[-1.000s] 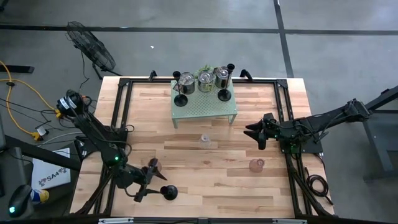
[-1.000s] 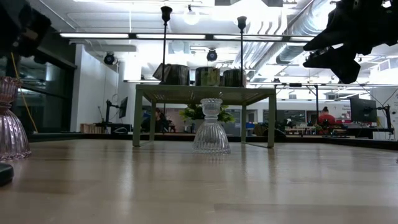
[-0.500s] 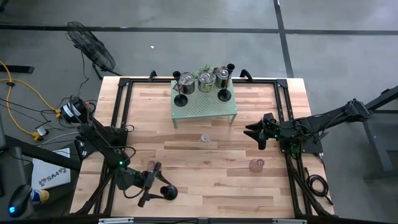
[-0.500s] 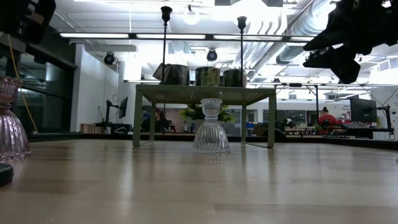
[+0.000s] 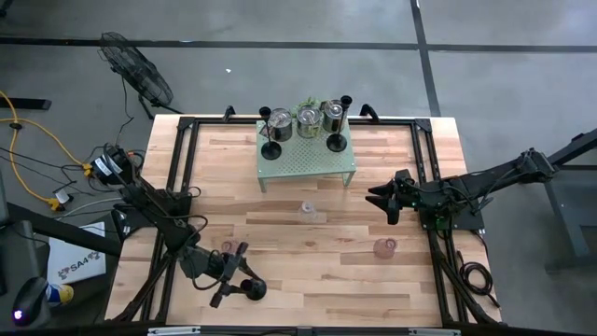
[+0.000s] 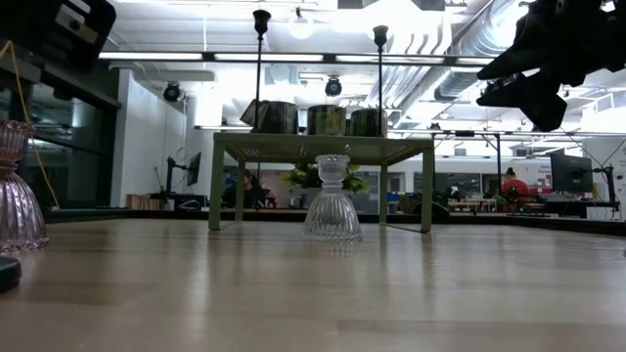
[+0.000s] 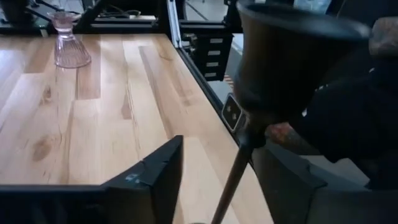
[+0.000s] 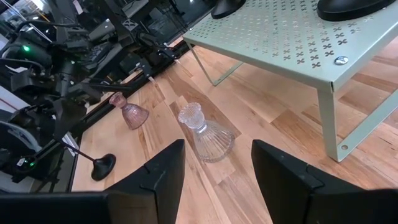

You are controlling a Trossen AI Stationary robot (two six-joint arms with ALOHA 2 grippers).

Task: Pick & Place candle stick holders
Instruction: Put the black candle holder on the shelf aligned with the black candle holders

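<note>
While two black holders (image 5: 336, 142) and three silver cups (image 5: 307, 120) are seen on the rack (image 5: 308, 161), four are left on the bench (image 5: 308, 261): clear (image 5: 306, 211), two pink (image 5: 384, 247), and a black one (image 5: 252, 288) straddled by the left gripper (image 5: 229, 273), spread wide; right gripper (image 5: 381, 201) idle, open.

My left gripper (image 5: 233, 275) is raised at the near table edge, fingers parted. My right gripper (image 5: 381, 202) hovers raised, fingers parted, arm extended inward.
</note>
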